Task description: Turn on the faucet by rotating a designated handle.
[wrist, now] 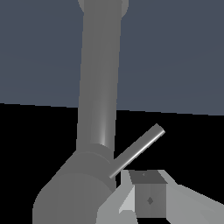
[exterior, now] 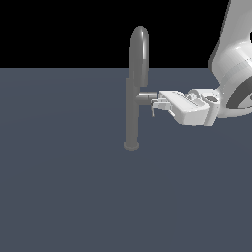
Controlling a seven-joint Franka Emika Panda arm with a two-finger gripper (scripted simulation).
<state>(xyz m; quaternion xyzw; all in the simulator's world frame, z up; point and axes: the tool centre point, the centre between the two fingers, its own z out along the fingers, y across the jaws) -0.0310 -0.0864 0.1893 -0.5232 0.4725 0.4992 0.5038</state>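
white and boxy, the gripper (exterior: pixel 155 104) reaches in from the exterior view's right and sits right at the end of the short side stub. its jaws are closed: the exterior view is too small to tell, but the wrist view shows both fingers together (wrist: pixel 148 199), with nothing visibly pinched. just beside the fingers runs the handle (wrist: pixel 136 151), a thin grey metal stick slanting out from the stub; whether they touch is unclear. in the exterior view the handle (exterior: pixel 152 111) is a tiny sliver hanging below the stub's tip. beyond it rises the faucet (exterior: pixel 132 113), a slim grey column on a round base on the flat blue-grey floor (exterior: pixel 59 197), with a narrow arched spout above.

the lever looks stiff, light and smooth, so probably slippery under a pinch; i'd judge it better pushed sideways near its free end, where leverage is greatest, than squeezed close to the stub.
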